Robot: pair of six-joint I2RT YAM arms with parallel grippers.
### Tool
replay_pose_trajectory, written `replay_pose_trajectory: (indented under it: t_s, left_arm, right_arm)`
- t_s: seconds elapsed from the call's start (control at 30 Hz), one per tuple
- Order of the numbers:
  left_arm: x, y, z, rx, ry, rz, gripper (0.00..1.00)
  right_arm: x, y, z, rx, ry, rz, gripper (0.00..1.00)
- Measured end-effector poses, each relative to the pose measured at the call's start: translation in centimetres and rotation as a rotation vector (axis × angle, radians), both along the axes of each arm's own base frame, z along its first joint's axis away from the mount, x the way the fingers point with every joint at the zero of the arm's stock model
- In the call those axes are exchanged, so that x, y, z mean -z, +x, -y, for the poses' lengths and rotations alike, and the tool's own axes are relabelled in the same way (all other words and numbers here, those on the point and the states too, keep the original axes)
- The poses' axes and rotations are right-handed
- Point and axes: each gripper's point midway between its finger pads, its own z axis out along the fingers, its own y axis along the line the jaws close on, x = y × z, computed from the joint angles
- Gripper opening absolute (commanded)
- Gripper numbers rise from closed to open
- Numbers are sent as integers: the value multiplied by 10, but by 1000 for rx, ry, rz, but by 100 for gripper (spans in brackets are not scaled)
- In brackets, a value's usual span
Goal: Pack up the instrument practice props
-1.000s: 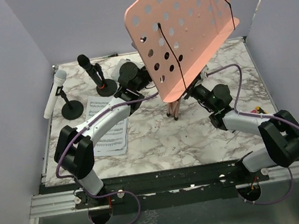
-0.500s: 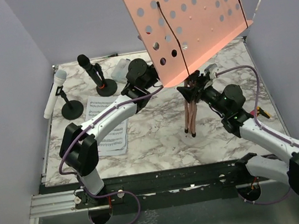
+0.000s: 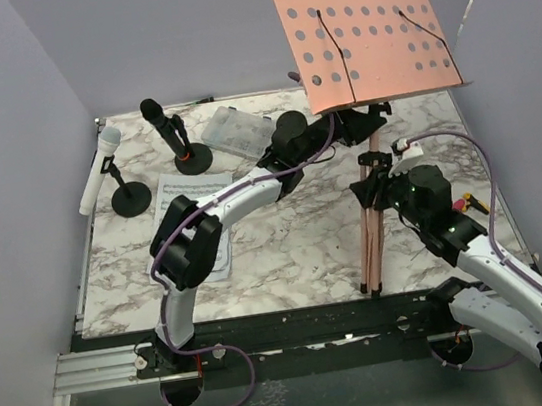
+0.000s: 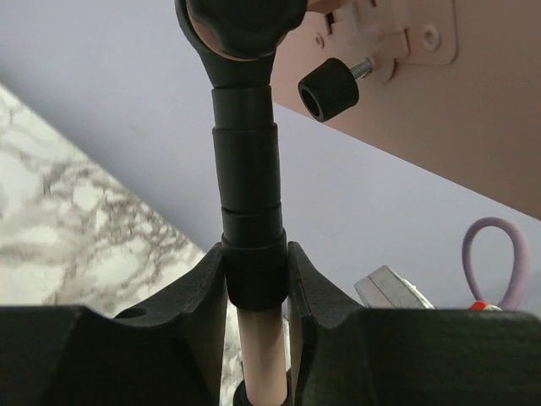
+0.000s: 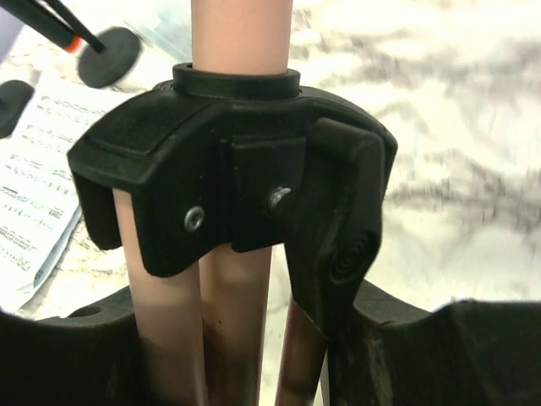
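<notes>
In the top view, the stand [image 3: 369, 250] is tilted on the right side of the table [image 3: 288, 251]. Its long axis runs from the board [image 3: 368, 33] down to the feet by the near edge. You hold it high with the left gripper [image 3: 363, 123] and lower with the right gripper [image 3: 378, 188].

In the left wrist view, the jaws pinch the black pole [image 4: 249, 254].

In the right wrist view, the jaws press the folded legs [image 5: 228, 338] just under the hub [image 5: 228, 161].

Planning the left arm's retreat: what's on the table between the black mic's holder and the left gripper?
A clear plastic box lies on the marble between the black mic's holder and the left gripper; the top view shows it.
</notes>
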Motion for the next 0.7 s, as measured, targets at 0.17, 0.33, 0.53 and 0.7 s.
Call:
replay_pose_trajectory:
  t_s: [0.17, 0.33, 0.53, 0.7]
  left_arm:
    - [68, 14, 26, 28, 48, -158, 0]
    - [133, 15, 50, 62, 99, -294, 0]
    - [182, 18, 66, 89, 117, -416, 0]
    - [209, 24, 76, 96, 112, -471, 0]
  right_arm:
    - [49, -13, 11, 106, 68, -193, 1]
    - [95, -27, 24, 218, 108, -337, 1]
    - [125, -33, 34, 319, 116, -438, 1]
    - [143, -31, 43, 374, 95, -498, 1]
